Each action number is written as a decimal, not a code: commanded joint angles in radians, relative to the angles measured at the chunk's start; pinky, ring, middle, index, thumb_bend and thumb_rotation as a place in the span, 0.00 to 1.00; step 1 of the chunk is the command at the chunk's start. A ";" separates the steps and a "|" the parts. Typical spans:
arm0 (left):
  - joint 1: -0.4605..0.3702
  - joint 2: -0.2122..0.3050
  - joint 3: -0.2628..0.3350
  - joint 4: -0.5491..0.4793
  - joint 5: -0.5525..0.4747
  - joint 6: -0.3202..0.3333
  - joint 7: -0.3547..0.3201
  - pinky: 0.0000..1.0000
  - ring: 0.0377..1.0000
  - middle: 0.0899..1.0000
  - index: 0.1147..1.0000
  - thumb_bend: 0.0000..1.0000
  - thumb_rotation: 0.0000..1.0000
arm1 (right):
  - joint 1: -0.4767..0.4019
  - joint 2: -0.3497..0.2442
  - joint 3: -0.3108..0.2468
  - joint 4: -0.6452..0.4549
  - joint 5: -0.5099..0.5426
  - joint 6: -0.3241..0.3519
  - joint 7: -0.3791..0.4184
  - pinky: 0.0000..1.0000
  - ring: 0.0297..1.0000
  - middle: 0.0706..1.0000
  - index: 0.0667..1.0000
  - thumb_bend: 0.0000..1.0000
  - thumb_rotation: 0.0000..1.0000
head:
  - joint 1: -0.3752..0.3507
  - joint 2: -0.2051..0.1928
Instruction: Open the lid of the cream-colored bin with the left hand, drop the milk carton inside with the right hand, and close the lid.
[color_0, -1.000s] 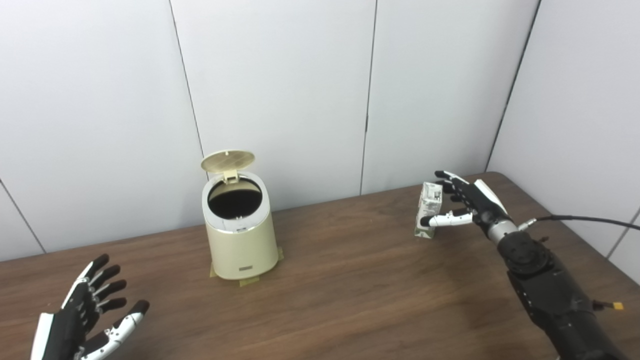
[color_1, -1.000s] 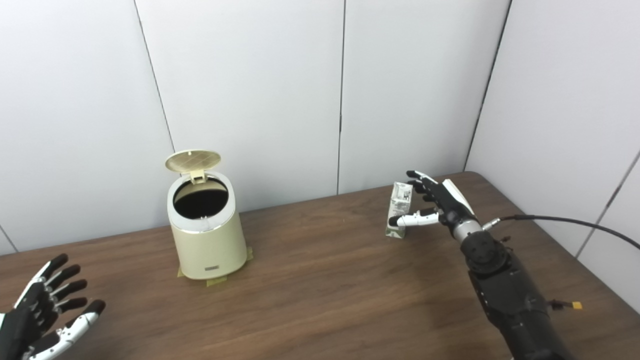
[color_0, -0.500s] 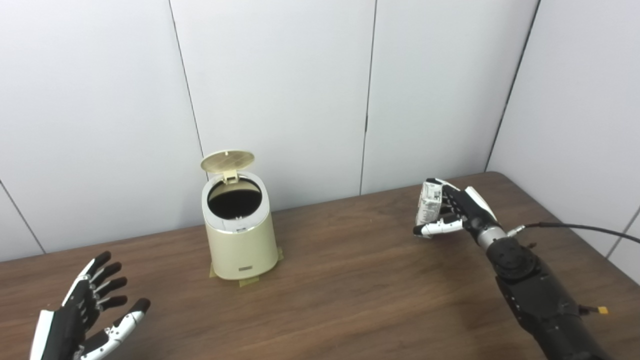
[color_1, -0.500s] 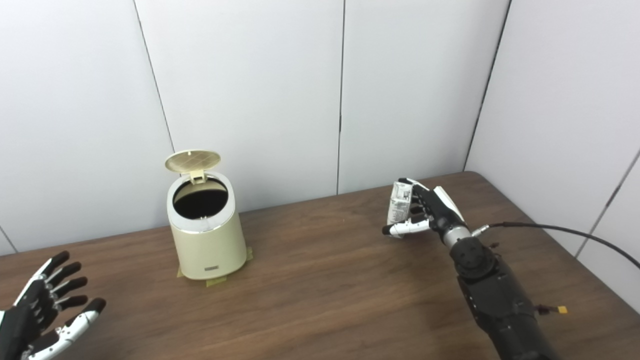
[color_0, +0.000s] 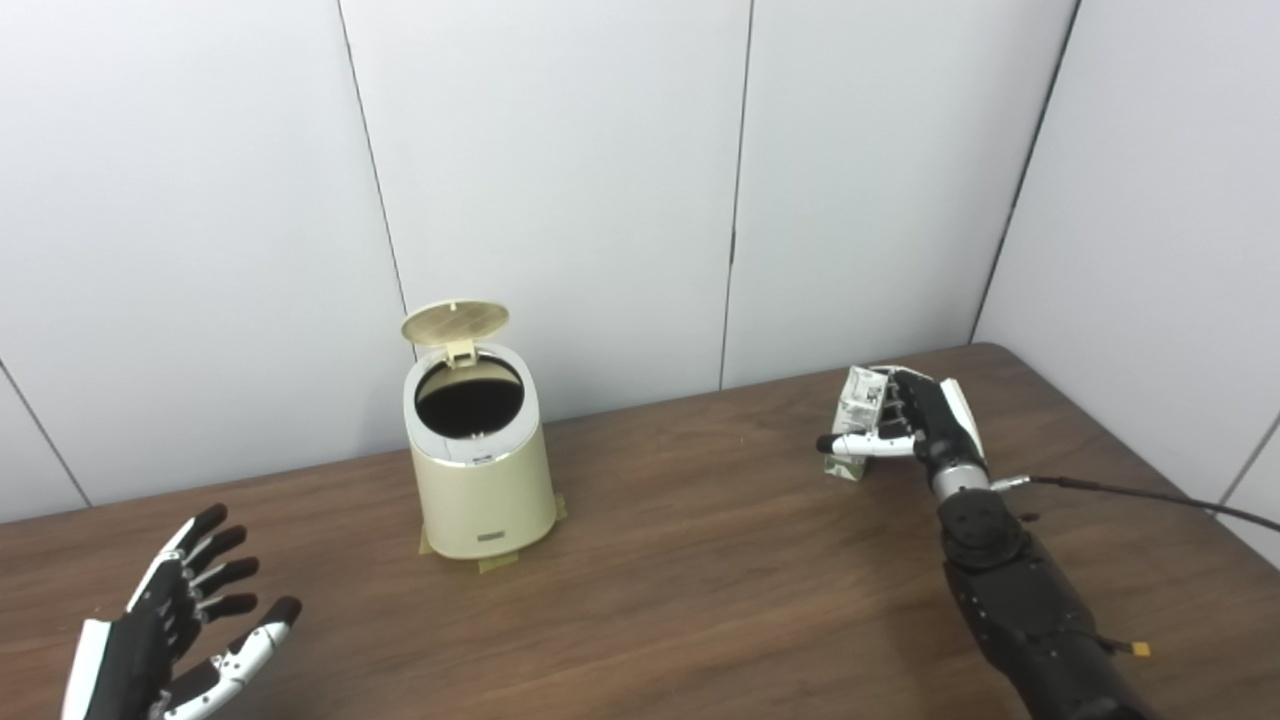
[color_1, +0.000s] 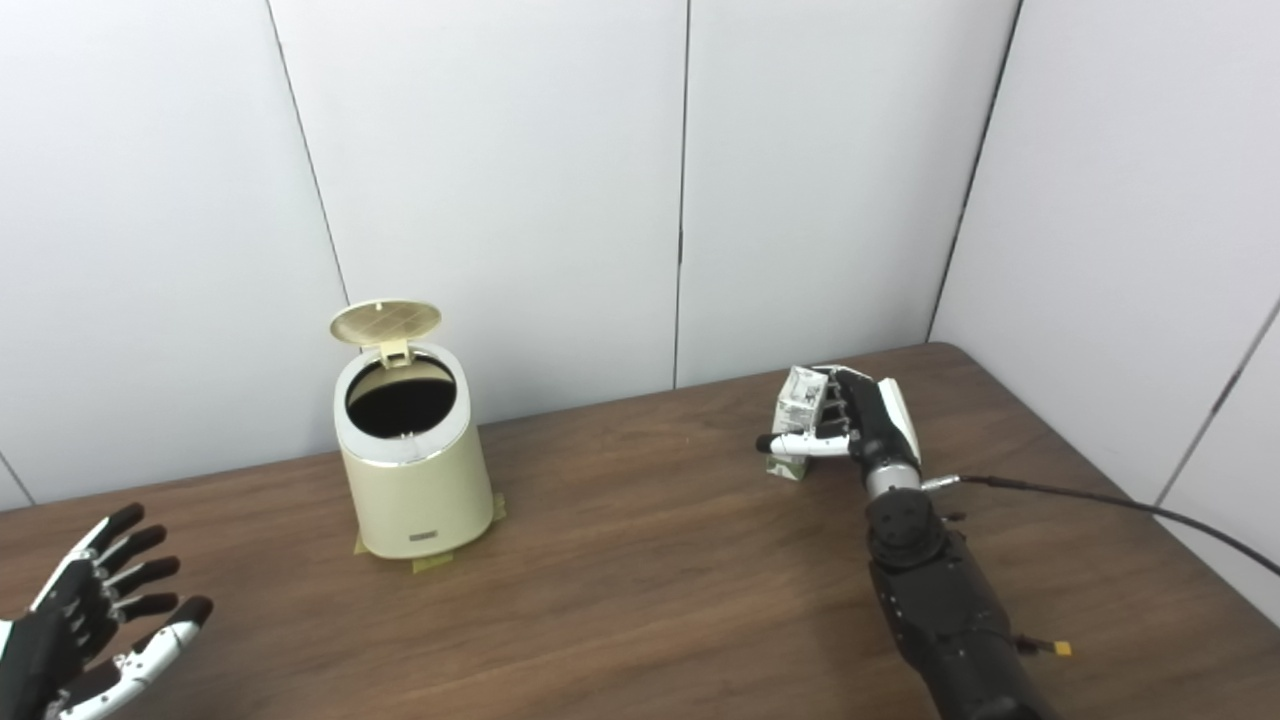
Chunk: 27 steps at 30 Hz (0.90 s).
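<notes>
Left eye view — right hand (color_0: 925, 425) clasps milk carton (color_0: 858, 415); left hand (color_0: 175, 640) spread, holding nothing.

The table (color_0: 700, 580) looks like dark brown wood with a smooth top. The bin (color_0: 485, 490) looks like smooth cream plastic with a shiny ring. The milk carton (color_0: 858, 420) looks like printed paper.

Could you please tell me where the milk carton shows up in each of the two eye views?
Left eye view: milk carton right of centre, in the right hand.
Right eye view: a little right of centre.
Shared landmark: the open cream-colored bin, far to its left.
</notes>
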<state>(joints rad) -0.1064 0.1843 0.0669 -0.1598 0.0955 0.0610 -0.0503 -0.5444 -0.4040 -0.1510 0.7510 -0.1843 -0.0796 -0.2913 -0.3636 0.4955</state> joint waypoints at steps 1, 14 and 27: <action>-0.026 0.010 -0.001 -0.012 0.002 -0.033 0.003 0.69 0.77 0.84 0.90 0.56 0.03 | -0.062 -0.011 0.006 -0.005 -0.033 -0.024 -0.069 0.36 0.38 0.42 0.49 0.53 0.00 | 0.001 0.002; -0.026 0.005 -0.005 -0.008 0.013 -0.031 0.007 0.69 0.77 0.83 0.89 0.56 0.06 | -0.079 0.002 0.038 -0.004 -0.055 -0.019 -0.131 0.36 0.39 0.41 0.49 0.52 0.00 | 0.011 0.005; -0.032 -0.004 -0.009 0.027 0.025 -0.057 0.014 0.68 0.76 0.81 0.87 0.58 0.04 | -0.069 0.043 0.083 -0.408 -0.057 0.109 0.018 0.35 0.38 0.41 0.49 0.52 0.00 | 0.051 -0.006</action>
<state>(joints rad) -0.1065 0.1740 0.0583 -0.1246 0.1184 0.0492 -0.0483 -0.5424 -0.3497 -0.0650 0.3992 -0.2463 0.0333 -0.2880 -0.3160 0.4894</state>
